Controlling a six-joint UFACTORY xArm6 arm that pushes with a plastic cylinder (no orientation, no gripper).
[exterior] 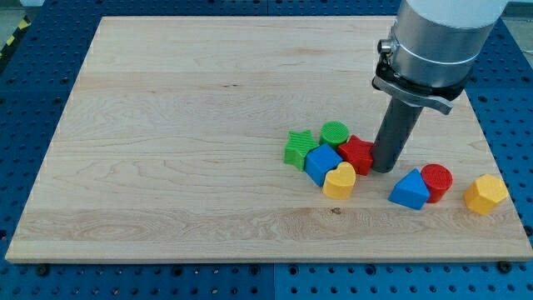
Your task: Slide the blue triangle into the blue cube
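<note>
Tool: my tip (384,170), the lower end of the straight dark rod, sits on the desk right of centre in the frame; it has no jaws, so it grasps nothing and can only push.
Tool contact: it stands right against the right side of the red plastic block (357,153), shape hard to call, perhaps a star.
Target block: the blue plastic triangle (409,190) lies lower right of the tip, close but apart from it, touching the red plastic cylinder (437,178) on its right.
Goal block: the blue plastic cube (321,162) is left of the tip, packed among the green star (297,148), green cylinder (335,133), yellow heart (339,181) and that red block.
Bystander: a yellow hexagonal block (485,194) sits far right, near the edge of the pale wooden desk (166,125).
Handling: looks light, rigid and smooth, likely to slide easily and to swivel if struck off-centre.
Where to push: I'd judge its right face, where the red cylinder crowds it.
Risk: the yellow heart lies in the path.
</note>
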